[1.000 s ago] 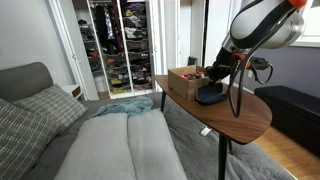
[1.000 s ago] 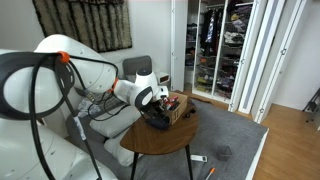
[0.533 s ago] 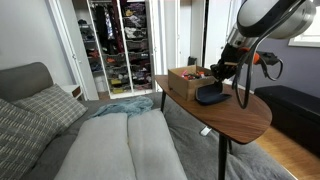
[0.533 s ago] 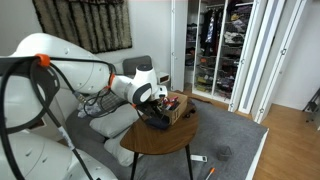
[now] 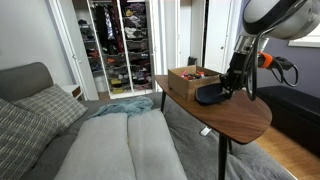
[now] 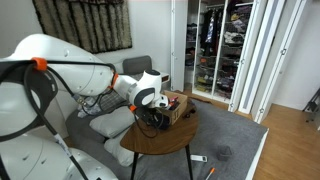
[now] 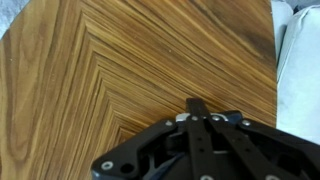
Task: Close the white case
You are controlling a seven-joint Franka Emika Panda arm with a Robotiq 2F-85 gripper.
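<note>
The white case (image 5: 208,96) lies on the round wooden table (image 5: 245,118), just in front of the cardboard box. It shows as a low dark shape, and I cannot tell whether its lid is up or down. In an exterior view the case (image 6: 156,123) is mostly hidden under the gripper. My gripper (image 5: 232,86) hangs low at the case's far-right edge, close to or touching it, and also shows in an exterior view (image 6: 150,110). In the wrist view the gripper (image 7: 198,106) points at bare table wood (image 7: 120,70), its fingers pressed together with nothing seen between them.
A brown open-topped cardboard box (image 5: 186,80) holding small items stands at the back of the table, also seen in an exterior view (image 6: 177,105). A grey sofa (image 5: 110,140) with cushions sits beside the table. An open wardrobe (image 5: 118,45) is behind.
The arm has swung across the case, away from the box side, and lowered; the gripper now sits at the case's far edge. The box has not moved.
</note>
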